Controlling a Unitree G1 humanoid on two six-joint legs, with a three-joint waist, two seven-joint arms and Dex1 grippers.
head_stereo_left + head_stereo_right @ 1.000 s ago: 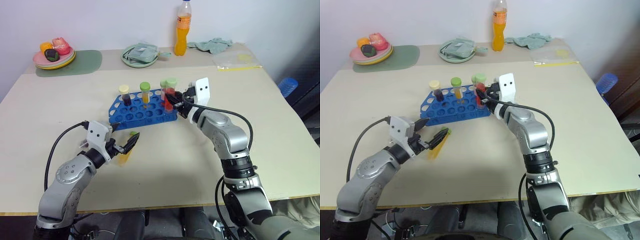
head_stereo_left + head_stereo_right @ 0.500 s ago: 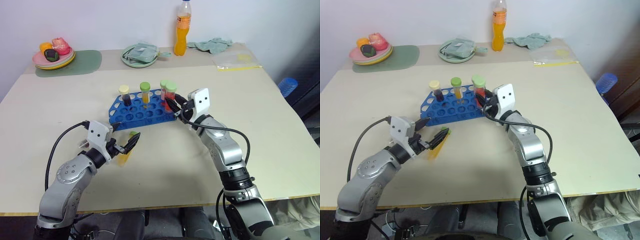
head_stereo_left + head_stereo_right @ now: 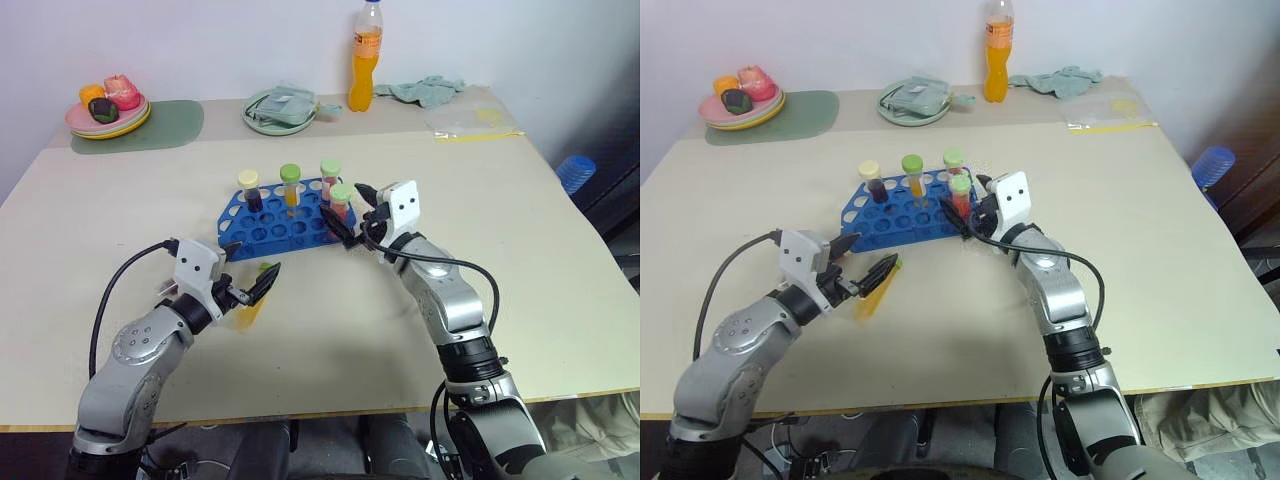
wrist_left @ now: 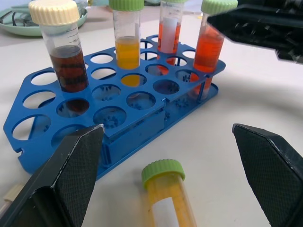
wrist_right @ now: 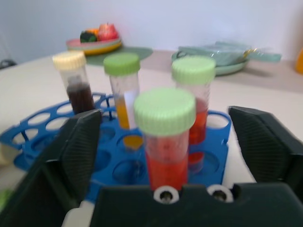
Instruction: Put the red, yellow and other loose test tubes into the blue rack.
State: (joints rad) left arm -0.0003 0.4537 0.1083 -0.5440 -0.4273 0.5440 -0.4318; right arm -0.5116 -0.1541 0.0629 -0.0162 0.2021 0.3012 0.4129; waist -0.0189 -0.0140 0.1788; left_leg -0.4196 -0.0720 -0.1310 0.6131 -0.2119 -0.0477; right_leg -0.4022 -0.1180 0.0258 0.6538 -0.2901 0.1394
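The blue rack [image 3: 285, 222] stands mid-table and holds several upright tubes: a dark one with a cream cap [image 3: 248, 188], a yellow one [image 3: 290, 184] and two red ones with green caps [image 3: 330, 178]. The nearer red tube [image 5: 165, 137] sits in a hole at the rack's right end, and my right gripper [image 3: 350, 212] is open with a finger on either side of it, apart from it. A loose yellow tube [image 4: 168, 196] with a green cap lies on the table in front of the rack. My left gripper [image 3: 250, 270] is open and straddles it without touching.
Along the back of the table are a plate of toy fruit [image 3: 108, 110] on a green mat [image 3: 165, 125], a green plate [image 3: 282, 108], an orange drink bottle [image 3: 366, 58], a cloth [image 3: 428, 90] and a plastic bag [image 3: 475, 120]. A round blue ribbed object [image 3: 575, 172] lies beyond the right edge.
My right gripper has opened and let go of the red tube, which now stands lower, seated in the rack's right end. The left arm has kept still.
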